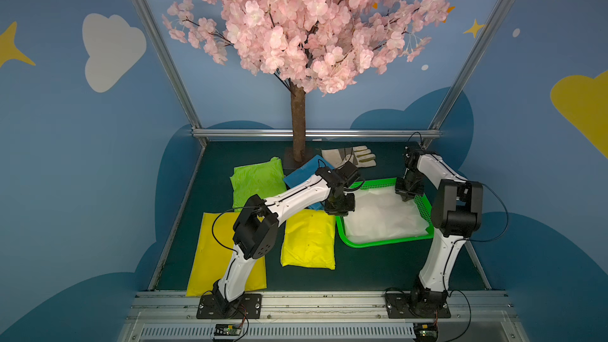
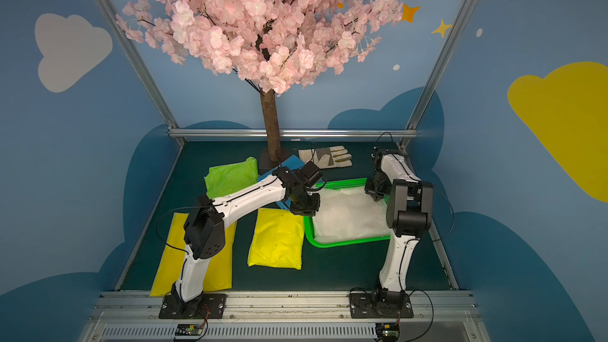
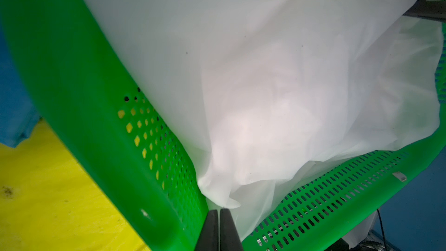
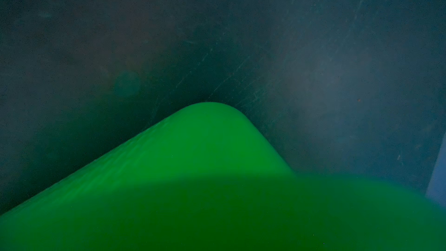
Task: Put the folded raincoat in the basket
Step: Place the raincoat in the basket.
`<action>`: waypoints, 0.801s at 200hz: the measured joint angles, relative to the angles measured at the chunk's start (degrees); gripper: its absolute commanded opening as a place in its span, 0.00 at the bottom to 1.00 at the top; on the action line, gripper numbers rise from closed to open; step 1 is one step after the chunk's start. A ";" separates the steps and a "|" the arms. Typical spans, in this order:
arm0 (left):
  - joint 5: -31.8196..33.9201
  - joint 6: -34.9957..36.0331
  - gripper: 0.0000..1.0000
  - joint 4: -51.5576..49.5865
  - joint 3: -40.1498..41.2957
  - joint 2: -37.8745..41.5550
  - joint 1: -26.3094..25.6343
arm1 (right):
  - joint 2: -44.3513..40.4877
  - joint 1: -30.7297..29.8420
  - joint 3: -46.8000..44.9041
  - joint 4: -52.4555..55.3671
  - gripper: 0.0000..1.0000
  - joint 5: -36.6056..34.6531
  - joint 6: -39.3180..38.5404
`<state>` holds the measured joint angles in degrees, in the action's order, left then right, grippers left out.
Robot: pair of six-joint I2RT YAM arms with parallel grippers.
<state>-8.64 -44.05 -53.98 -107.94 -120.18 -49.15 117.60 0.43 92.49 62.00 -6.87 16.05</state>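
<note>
The bright green basket (image 1: 388, 243) (image 2: 345, 244) sits right of centre in both top views. A folded white, see-through raincoat (image 1: 385, 215) (image 2: 348, 215) fills it. My left gripper (image 1: 341, 213) (image 2: 304, 213) reaches down over the basket's left side, toward its near left corner. In the left wrist view this gripper (image 3: 219, 211) is shut, and a corner of the white raincoat (image 3: 265, 68) meets its tips beside the perforated wall (image 3: 149, 141); I cannot tell whether film is pinched. My right gripper (image 1: 409, 197) (image 2: 376, 197) is down at the far right corner. The right wrist view shows only the basket's rim (image 4: 193, 165), not the fingers.
Left of the basket lie two folded yellow raincoats (image 1: 309, 240) (image 1: 210, 254), a lime green one (image 1: 256, 180) and a blue one (image 1: 302, 176). A work glove (image 1: 352, 156) lies at the back by the tree trunk (image 1: 298, 126). Metal frame rails edge the table.
</note>
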 measured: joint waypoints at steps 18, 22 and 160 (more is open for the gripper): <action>0.37 0.44 0.13 -0.74 -1.49 0.00 0.00 | -0.63 -0.17 -0.61 -0.63 0.10 0.04 0.00; 0.44 0.57 0.13 -1.01 -2.03 0.00 0.00 | -0.87 -0.24 -0.81 -0.59 0.11 0.11 -0.02; 1.84 4.50 0.13 -7.21 -28.85 -20.72 0.28 | -16.79 -0.90 -19.47 2.95 0.17 -4.04 3.43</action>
<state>-6.81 -39.55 -61.19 -136.79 -140.90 -48.86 100.82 -0.47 73.01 64.95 -10.92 19.49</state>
